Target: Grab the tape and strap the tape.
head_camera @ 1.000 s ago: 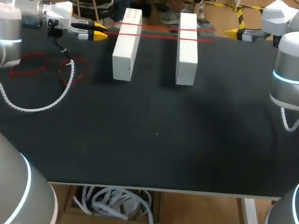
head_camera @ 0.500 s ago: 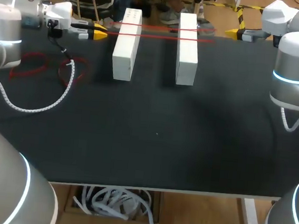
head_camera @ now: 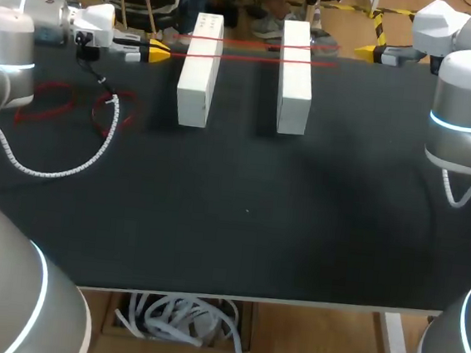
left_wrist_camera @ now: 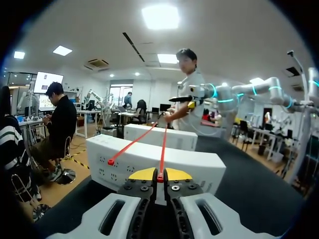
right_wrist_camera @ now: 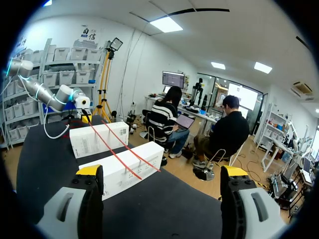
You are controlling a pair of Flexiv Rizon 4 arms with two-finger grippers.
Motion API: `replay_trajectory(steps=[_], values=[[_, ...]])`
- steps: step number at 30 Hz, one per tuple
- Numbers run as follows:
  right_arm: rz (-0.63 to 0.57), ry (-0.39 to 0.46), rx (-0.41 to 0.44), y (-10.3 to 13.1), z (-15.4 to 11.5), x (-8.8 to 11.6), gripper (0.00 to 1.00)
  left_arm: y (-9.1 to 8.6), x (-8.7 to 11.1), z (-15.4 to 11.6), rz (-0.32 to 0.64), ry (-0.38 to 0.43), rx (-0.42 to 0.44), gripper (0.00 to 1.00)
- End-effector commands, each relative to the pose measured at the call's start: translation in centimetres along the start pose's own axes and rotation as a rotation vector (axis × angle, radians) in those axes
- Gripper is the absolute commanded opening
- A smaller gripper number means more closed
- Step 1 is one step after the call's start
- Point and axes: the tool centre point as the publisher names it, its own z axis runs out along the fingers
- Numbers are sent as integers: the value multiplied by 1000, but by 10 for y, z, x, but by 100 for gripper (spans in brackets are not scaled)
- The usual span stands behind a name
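Closed the left gripper (head_camera: 158, 49) at the far edge of the black table (head_camera: 239, 227). Used two white blocks (head_camera: 197, 81), probably as supports, under red tape (head_camera: 248, 43) stretched taut across them. Held the right gripper (right_wrist_camera: 162, 172) spread wide and empty; clamped the left tips tight on the tape's end, likely for tension.

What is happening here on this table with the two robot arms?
The left gripper is shut on a thin red tape that runs across the tops of two white rectangular blocks on the black table. The right gripper is open on the far side of the blocks and holds nothing. More red tape lies in loose loops on the table near the left arm.
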Motion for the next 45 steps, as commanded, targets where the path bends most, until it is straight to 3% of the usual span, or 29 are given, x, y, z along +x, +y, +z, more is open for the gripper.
replay_trajectory(steps=[1,8,14,26,38,45], values=[[0,2,0,0,-1,0,100,2,-3,0,1,9,3,0],[0,2,0,0,-1,0,100,-4,1,1,14,27,10,0],[0,2,0,0,-1,0,100,-21,17,7,49,74,11,0],[0,2,0,0,-1,0,100,-70,43,27,81,-2,117,0],[0,2,0,0,-1,0,100,-125,71,64,105,-13,218,0],[0,2,0,0,-1,0,100,-152,71,80,74,-66,327,0]])
